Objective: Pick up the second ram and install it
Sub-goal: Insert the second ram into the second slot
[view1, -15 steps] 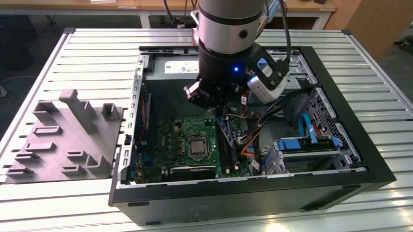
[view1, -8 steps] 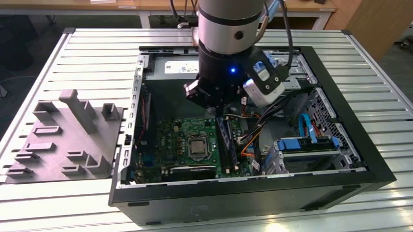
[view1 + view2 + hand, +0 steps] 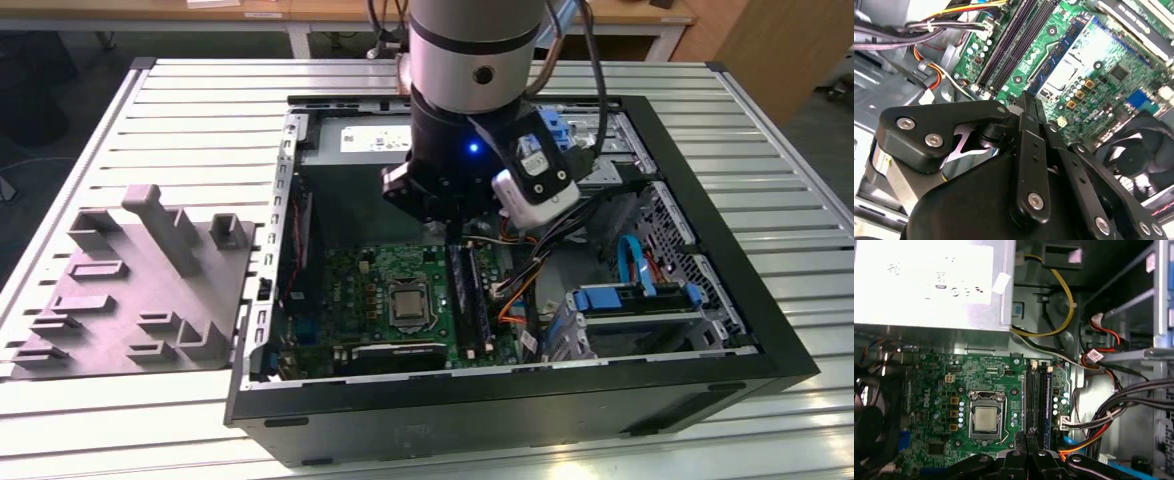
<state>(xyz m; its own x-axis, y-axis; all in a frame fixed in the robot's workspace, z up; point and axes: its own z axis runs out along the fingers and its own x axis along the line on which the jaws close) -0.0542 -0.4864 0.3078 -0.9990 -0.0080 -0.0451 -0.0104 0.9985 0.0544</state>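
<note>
Well, the ram was in the grip over the board

And the gripper (image 3: 454, 232) hung at the centre of the exterior view, inside the open computer case (image 3: 467, 420), low above the motherboard (image 3: 360, 290). In the second wrist view its jaws were clenched tight on the second ram (image 3: 1061, 52), the blue-green strip running out from the fingertips above the board, alongside the black memory slots (image 3: 1009, 47). Over at the exterior view's left, the grey fixture (image 3: 134, 290) sat on the slatted table (image 3: 200, 100).
</note>
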